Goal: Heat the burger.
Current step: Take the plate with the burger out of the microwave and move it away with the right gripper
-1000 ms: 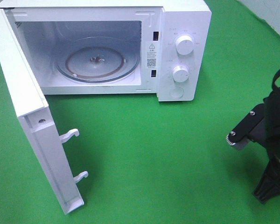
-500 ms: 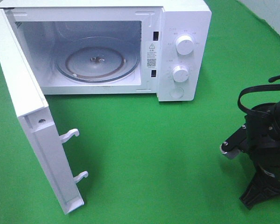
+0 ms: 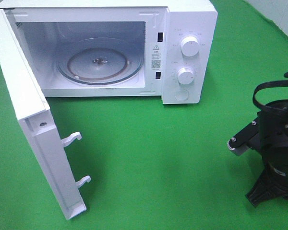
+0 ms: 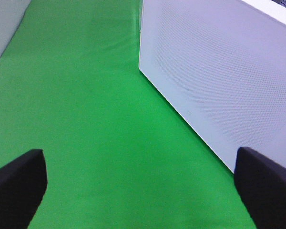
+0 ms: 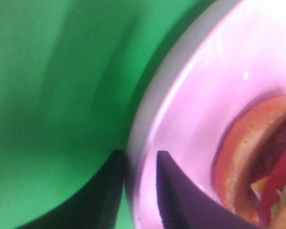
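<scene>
A white microwave stands at the far left of the green desk, its door swung wide. The left claw is spread over bare cloth. The right claw, at the near right, straddles the rim of a pink plate holding the burger; whether it pinches the rim cannot be told.

High camera overlooks the microwave; wrist cameras sit close above green cloth.

A green cloth covers the whole surface (evenly lit), with a pale wall behind.
</scene>
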Robot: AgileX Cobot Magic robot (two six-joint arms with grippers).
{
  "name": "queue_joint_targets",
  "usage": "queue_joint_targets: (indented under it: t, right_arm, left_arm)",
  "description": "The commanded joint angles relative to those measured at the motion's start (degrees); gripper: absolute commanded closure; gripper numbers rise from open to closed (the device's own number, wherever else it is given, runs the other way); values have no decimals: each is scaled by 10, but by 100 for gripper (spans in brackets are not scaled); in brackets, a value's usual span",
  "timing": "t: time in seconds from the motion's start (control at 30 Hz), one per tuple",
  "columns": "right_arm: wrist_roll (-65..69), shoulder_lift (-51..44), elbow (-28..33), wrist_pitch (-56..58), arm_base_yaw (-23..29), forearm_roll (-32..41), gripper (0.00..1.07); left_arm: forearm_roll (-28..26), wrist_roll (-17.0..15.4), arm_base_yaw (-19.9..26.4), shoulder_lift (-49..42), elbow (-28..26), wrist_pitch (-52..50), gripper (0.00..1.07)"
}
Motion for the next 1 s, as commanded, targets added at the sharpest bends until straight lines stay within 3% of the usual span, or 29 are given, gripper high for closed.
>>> queue_joint_targets:
  t: [0.03, 0.07, 0.17, 0.33, 0.43, 0.5, 0.6, 0.63, 0.73, 0.87, 1.0]
  right_arm:
    - [-1, -36, -1, 7, -2, 9, 65]
    - [-4, -72, -1, 6, -2, 21, 59]
    - [-7, -90, -1, 4, -2, 29, 56]
    - [-88, -198, -1, -26, -2, 89, 45]
    - [-121, -238, -1, -37, -2, 108, 44]
    - [-190, -303, -18, -33, -2, 164, 43]
    - [-209, -319, -25, -30, -2, 182, 43]
    - [-265, -368, -45, -19, -2, 227, 41]
    - [-285, -380, -49, -16, -2, 242, 40]
    - [-349, -458, -54, 33, -2, 302, 29]
    - [-378, -505, -54, 73, -2, 304, 31]
  left_arm:
    - [-1, 0, 2, -3, 2, -3, 7]
    - [-1, 0, 2, -3, 2, -3, 7]
    - [-1, 0, 2, -3, 2, -3, 7]
    - [-1, 0, 2, -3, 2, -3, 7]
    - [-1, 0, 2, -3, 2, -3, 7]
    - [-1, 0, 2, -3, 2, -3, 7]
    - [-1, 0, 2, -3, 2, -3, 7]
    - [-1, 0, 2, -3, 2, -3, 7]
    - [-1, 0, 2, -3, 2, -3, 7]
    - [-1, 0, 2, -3, 2, -3, 7]
    - [-1, 0, 2, -3, 2, -3, 7]
